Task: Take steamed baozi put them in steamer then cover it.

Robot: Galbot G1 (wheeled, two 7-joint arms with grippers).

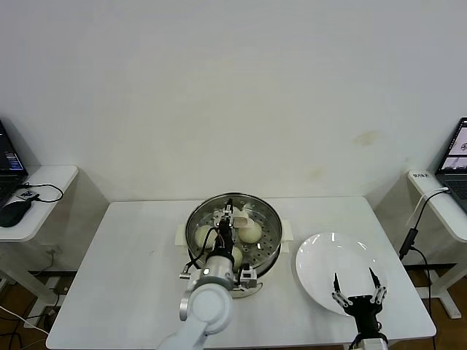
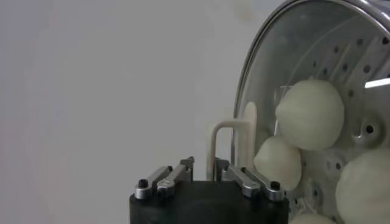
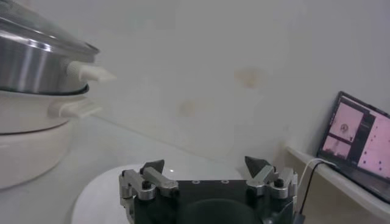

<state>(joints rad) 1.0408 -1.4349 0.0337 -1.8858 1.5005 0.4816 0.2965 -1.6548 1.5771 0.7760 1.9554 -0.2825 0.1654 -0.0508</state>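
Observation:
The steamer [image 1: 271,250] stands at the middle of the table with the glass cover [image 1: 261,210] resting on it. Through the glass I see round cream baozi [image 1: 250,232] on the perforated tray; the left wrist view shows four [image 2: 311,114]. My left gripper [image 1: 232,216] is above the cover. Its jaws straddle the cream handle [image 2: 230,129], and a small gap shows on one side of it, so the left gripper [image 2: 204,167] is open. My right gripper [image 1: 356,283] hovers open over the white plate [image 1: 325,251], holding nothing.
The plate lies to the right of the steamer near the table's front edge. A side table [image 1: 44,189] with a mouse [image 1: 13,211] stands far left. Another with a laptop [image 1: 456,164] and a cable is at the right.

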